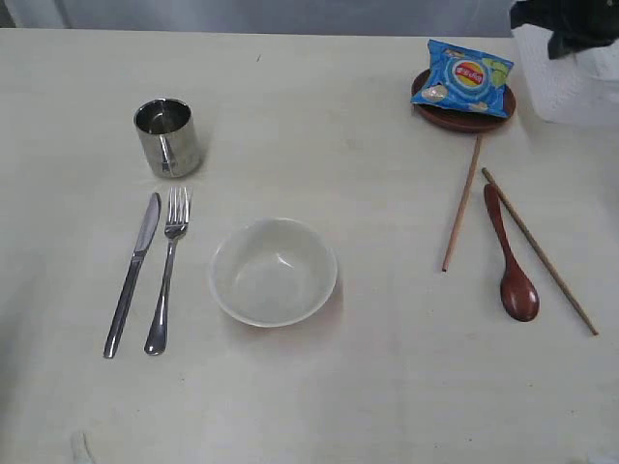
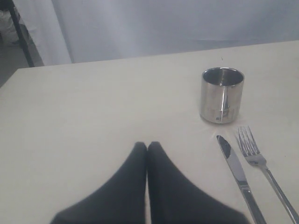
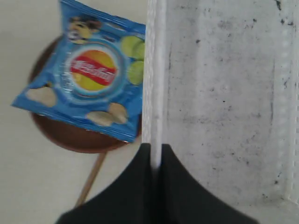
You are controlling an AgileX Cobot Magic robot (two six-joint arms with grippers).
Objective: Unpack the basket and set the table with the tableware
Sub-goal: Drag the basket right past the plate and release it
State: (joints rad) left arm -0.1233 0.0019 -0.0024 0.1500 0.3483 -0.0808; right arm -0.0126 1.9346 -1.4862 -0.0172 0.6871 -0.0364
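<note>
A matte cream-white surface (image 1: pixel 387 387) carries a place setting, seen from above. At the left, the black left fingers (image 2: pixel 135 163) are pressed together tip to tip, holding nothing, over bare surface near a cup. The cup (image 1: pixel 167 137) is a short, shiny steel cylinder standing upright with its mouth open. Nearer the front edge lie a slim steel knife (image 1: pixel 132 275) and a steel fork (image 1: pixel 167 271), side by side and close but apart.

In the middle sits a round off-white bowl (image 1: pixel 274 271), smooth and upright.

To the right, 1 thin pale wooden chopstick (image 1: pixel 462 203) and a second chopstick (image 1: pixel 540 251) splay apart. A polished reddish-brown wooden spoon (image 1: pixel 511 256) lies between them.

Behind them, a small dark brown round plate (image 1: pixel 464 124) holds a crinkled, glossy blue chip bag (image 1: pixel 464 77). The bag bears a round red-and-yellow logo and pictures of pale chips and green slices. Its white lettering is too blurred to read.

At the far right, the white plastic basket (image 1: pixel 575 92) stands just beside the plate, its floor flecked with dark specks. The black right fingers (image 3: pixel 140 172) pinch its rounded rim, 1 finger on each side of the wall.
</note>
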